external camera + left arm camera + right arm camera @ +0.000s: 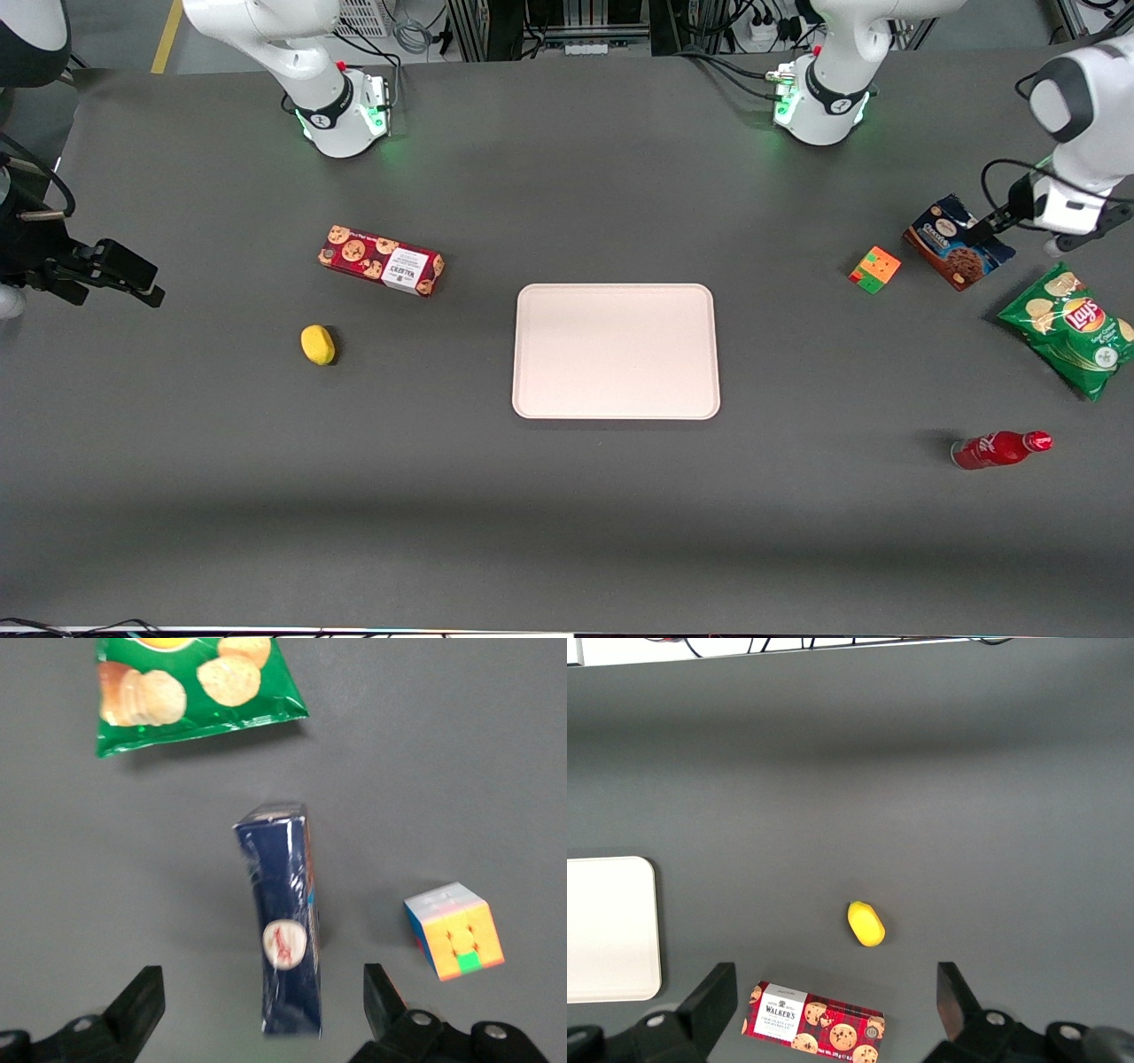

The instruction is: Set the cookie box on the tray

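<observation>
Dark navy-blue cardboard cookie box (959,242) near the bench's working-arm end, black two-finger gripper (264,1005) spread wide around it, pale pinkish-cream rectangular tray (615,301) mid-bench, well apart.

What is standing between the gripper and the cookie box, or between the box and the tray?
Only the cube. The gripper hangs open over the cookie box, jaws either side. The cube sits beside the box, on the direct line to the tray.
</observation>
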`<state>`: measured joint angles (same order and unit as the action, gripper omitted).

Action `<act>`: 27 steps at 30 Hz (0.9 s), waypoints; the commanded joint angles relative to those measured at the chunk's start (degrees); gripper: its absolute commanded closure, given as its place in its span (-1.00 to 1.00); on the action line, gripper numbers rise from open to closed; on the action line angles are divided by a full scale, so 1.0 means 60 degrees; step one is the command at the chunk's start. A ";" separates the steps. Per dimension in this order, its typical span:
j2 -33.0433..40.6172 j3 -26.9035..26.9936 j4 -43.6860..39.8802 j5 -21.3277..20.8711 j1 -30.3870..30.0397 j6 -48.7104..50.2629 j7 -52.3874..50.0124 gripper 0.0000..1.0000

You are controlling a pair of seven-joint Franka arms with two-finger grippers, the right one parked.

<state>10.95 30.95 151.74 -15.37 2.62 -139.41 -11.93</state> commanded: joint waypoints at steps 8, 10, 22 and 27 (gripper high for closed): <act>-0.1283 -0.0002 0.0594 -0.0090 -0.0070 -0.2107 -0.0047 -0.10; -0.1327 -0.0002 0.0594 -0.0090 -0.0070 -0.2063 -0.0047 0.99; -0.1225 -0.0001 0.0521 -0.0090 -0.0055 -0.1961 -0.0033 1.00; -0.1079 -0.0089 0.0142 -0.0105 -0.0012 -0.1464 -0.0018 1.00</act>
<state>2.84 30.90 154.47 -15.37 2.45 -151.13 -11.92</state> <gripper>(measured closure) 0.797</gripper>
